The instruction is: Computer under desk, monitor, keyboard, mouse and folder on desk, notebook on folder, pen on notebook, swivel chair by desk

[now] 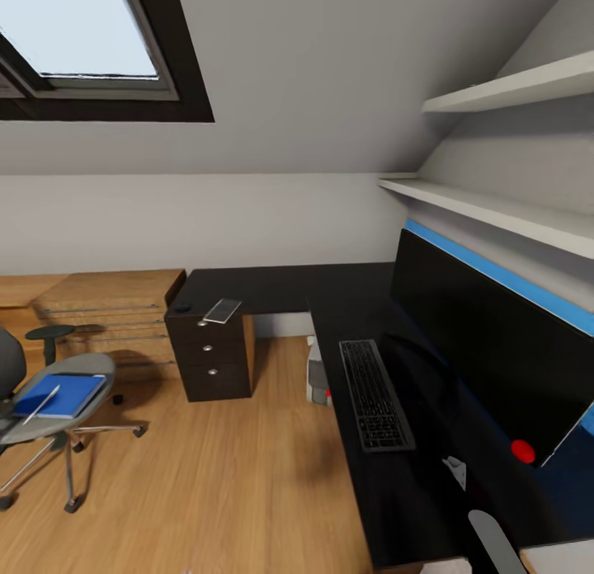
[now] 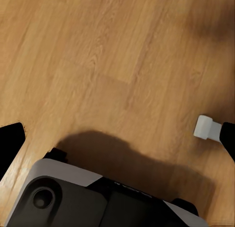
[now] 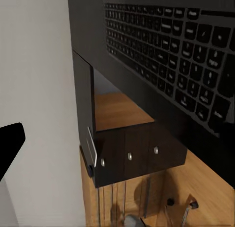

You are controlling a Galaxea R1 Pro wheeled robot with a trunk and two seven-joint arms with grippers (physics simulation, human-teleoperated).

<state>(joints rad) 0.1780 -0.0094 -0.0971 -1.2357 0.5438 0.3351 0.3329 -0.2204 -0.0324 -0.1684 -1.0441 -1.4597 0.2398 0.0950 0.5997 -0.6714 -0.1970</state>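
The black L-shaped desk point(image 1: 272, 287) runs along the right. On it, the monitor point(image 1: 487, 355) stands with the keyboard point(image 1: 375, 397) flat in front. Beneath the desk sits the light grey computer point(image 1: 318, 378). On the drawer end lie the notebook point(image 1: 223, 311) and the small black mouse point(image 1: 181, 308). At the left the swivel chair point(image 1: 82, 368) carries the blue folder point(image 1: 66, 395) with the pen point(image 1: 41, 405) across it. My right arm point(image 1: 495, 545) hangs over the desk's near end. Its camera looks along the keyboard point(image 3: 186, 56), past one dark finger point(image 3: 10, 144). My left gripper point(image 2: 115, 134) is open over bare floor.
Light wooden cabinets point(image 1: 115, 306) stand against the far wall behind the chair. Two white shelves point(image 1: 495, 211) jut out above the monitor. Open wooden floor point(image 1: 206, 475) lies between chair and desk. My own base point(image 2: 73, 197) shows below the left gripper.
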